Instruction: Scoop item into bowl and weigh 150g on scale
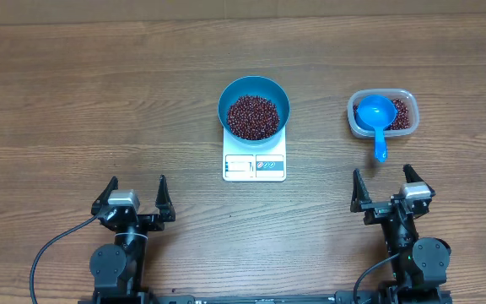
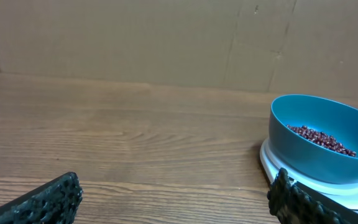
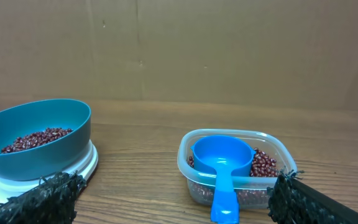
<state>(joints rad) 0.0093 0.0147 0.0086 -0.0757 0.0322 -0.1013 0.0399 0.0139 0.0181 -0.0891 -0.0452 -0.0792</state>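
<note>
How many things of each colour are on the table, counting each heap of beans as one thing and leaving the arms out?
Blue: 2, the bowl and the scoop
White: 1, the scale
Clear: 1, the tub
Red-brown: 2, the bowl's heap and the tub's heap
Total: 6

Dark red-brown beans (image 1: 253, 116) in a bright blue bowl (image 1: 277, 95) on a white scale (image 1: 254, 165), brown woodgrain table (image 1: 99, 101)
</note>
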